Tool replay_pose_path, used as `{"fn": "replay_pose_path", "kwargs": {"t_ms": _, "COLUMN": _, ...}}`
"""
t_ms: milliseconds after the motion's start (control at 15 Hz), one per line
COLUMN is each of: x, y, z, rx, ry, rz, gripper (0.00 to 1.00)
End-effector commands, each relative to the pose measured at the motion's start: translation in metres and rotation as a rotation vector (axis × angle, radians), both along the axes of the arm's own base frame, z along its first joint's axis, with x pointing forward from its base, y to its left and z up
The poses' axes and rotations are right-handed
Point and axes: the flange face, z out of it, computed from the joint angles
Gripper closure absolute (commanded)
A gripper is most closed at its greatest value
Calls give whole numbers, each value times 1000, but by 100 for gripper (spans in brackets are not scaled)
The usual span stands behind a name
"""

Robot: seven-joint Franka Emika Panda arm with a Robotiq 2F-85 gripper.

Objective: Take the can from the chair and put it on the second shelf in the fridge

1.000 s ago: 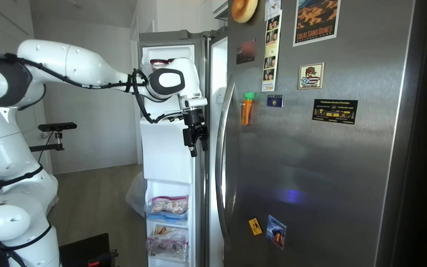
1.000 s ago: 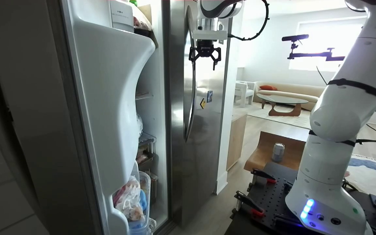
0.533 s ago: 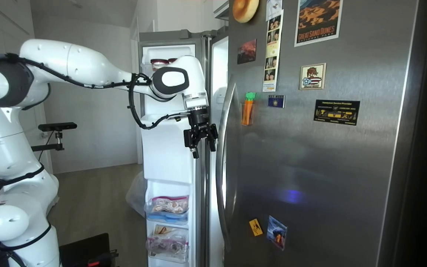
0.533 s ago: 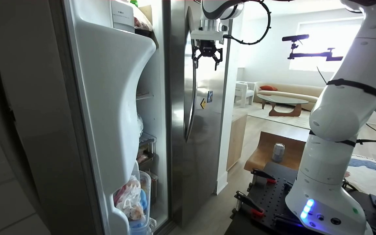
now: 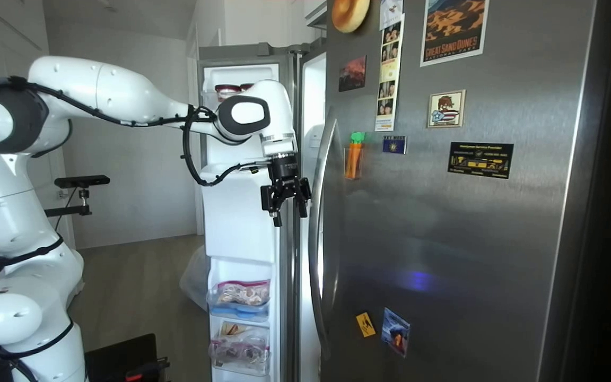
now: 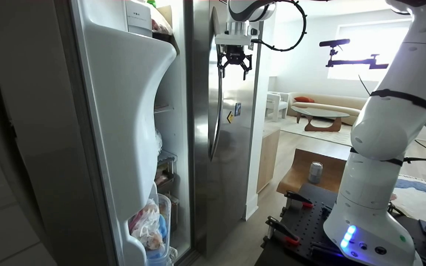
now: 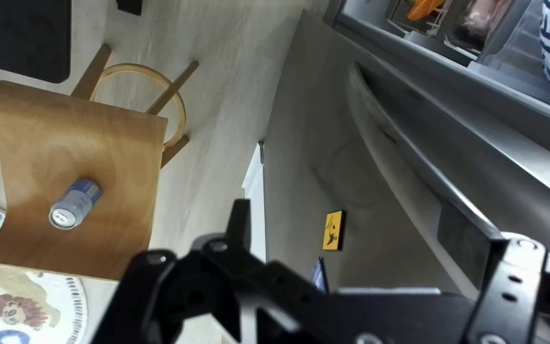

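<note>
The can (image 7: 75, 204), pale silver with a blue band, stands on the brown wooden seat of the chair (image 7: 112, 239) in the wrist view. An exterior view shows the same can (image 6: 315, 172) on the chair beside the robot's base. High in front of the steel fridge (image 5: 443, 228) hangs my gripper (image 6: 234, 75), fingers pointing down and apart, nothing between them. It is close to the long curved handle (image 5: 316, 239), well above the can. The fridge's narrower door stands ajar, and white shelves (image 6: 162, 109) show inside; which one is the second I cannot tell.
The swung-out door (image 6: 124, 92) with its filled bins takes up much of an exterior view. Black-and-red clamps (image 6: 283, 231) sit on the base's black plate near the chair. A wooden cabinet (image 6: 267, 159) stands past the fridge. Magnets dot the steel front, such as a yellow one (image 7: 333, 230).
Over the last second my gripper shifted a little toward the handle side and tilted slightly; in the last half second it has hardly moved. The can and the fridge doors have stayed put.
</note>
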Motion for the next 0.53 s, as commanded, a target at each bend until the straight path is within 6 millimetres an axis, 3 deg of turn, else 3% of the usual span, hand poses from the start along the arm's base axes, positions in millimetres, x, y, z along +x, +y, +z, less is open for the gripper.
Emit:
{"fn": "replay_pose_path", "kwargs": {"t_ms": 0, "x": -7, "y": -16, "z": 6, "rx": 40, "ry": 36, "rz": 78, "gripper": 0}}
{"fn": "replay_pose_path", "kwargs": {"t_ms": 267, "x": -27, "y": -24, "z": 9, "rx": 112, "ry": 102, "rz": 266, "gripper": 0}}
{"fn": "replay_pose_path", "kwargs": {"t_ms": 467, "x": -45, "y": -30, "z": 12, "rx": 119, "ry": 165, "rz": 308, "gripper": 0}}
